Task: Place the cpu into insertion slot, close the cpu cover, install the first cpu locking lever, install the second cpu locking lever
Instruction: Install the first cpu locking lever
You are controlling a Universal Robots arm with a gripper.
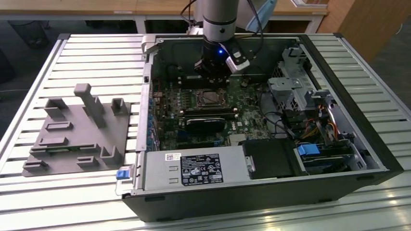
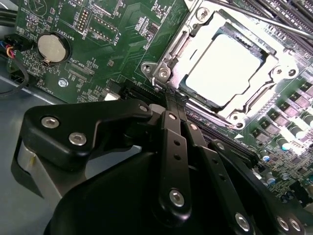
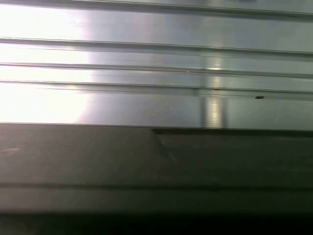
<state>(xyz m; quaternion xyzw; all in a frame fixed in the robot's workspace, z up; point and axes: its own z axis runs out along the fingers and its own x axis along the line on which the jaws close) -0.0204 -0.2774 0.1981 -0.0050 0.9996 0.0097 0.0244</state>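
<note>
hovering over the open computer case (image 1: 359,144), i am holding the hand (image 2: 174,98) low inside it, just beside the insertion slot (image 2: 225,68). in the second wrist view its two black fingers (image 2: 171,115) are pressing together with no gap showing at the tips, and nothing is sitting between them. the tips are resting right at one edge of the socket's metal frame, close to a corner screw (image 2: 163,73); whether they are touching the metal i cannot tell.

the cpu (image 2: 224,68) is already lying flat in the slot, its pale metal top glaring under the light. the cpu cover (image 2: 266,58) is lying down around it, its silvery frame bordering the chip on all sides, with the chip showing through the central window. the state of the locking levers i cannot make out.

around the socket the green circuit board (image 2: 98,39) is carrying a round coin battery (image 2: 51,47).

in the exterior view the case is lying on its side toward the right half of the slatted metal table (image 1: 96,53), the arm (image 1: 218,19) is coming down from the far edge, and a grey plastic fixture (image 1: 80,132) is sitting near the table's left edge. the first wrist view is giving me pale metal slats (image 3: 156,58) above a dark band.
</note>
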